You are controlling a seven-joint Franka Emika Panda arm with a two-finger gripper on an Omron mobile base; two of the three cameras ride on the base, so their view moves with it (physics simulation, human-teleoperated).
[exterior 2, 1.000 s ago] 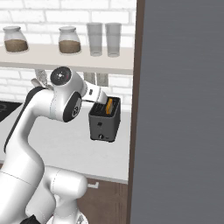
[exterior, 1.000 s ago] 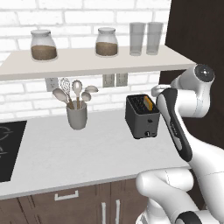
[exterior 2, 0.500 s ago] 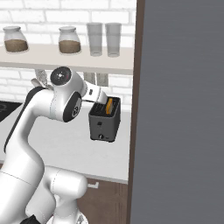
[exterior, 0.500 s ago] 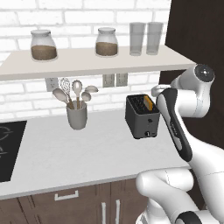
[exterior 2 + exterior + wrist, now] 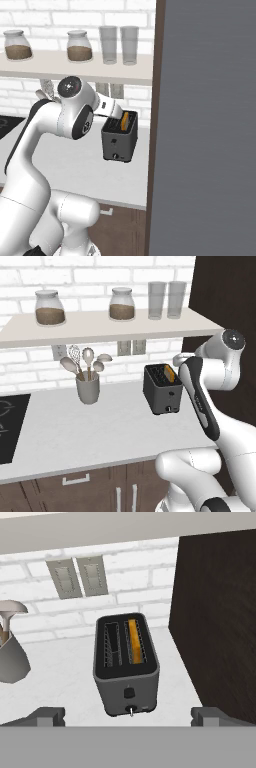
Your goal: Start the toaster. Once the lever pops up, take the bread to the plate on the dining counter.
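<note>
The pale tabletop [image 5: 100, 431] carries the toaster [image 5: 162, 388], a grey utensil cup [image 5: 88, 388] to its left, and a black cooktop [image 5: 9, 426] at the far left.

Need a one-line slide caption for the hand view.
Open end effector above the toaster, bread in its right slot.

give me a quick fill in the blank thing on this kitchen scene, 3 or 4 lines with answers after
1. The bread sits in the ____ slot of the toaster, as the hand view shows it.
2. The utensil cup stands on the counter to the ____ of the toaster in the left base view.
3. The shelf carries two jars and two empty ____.
4. The wall behind the counter is white ____.

Missing words: right; left; glasses; brick
</note>
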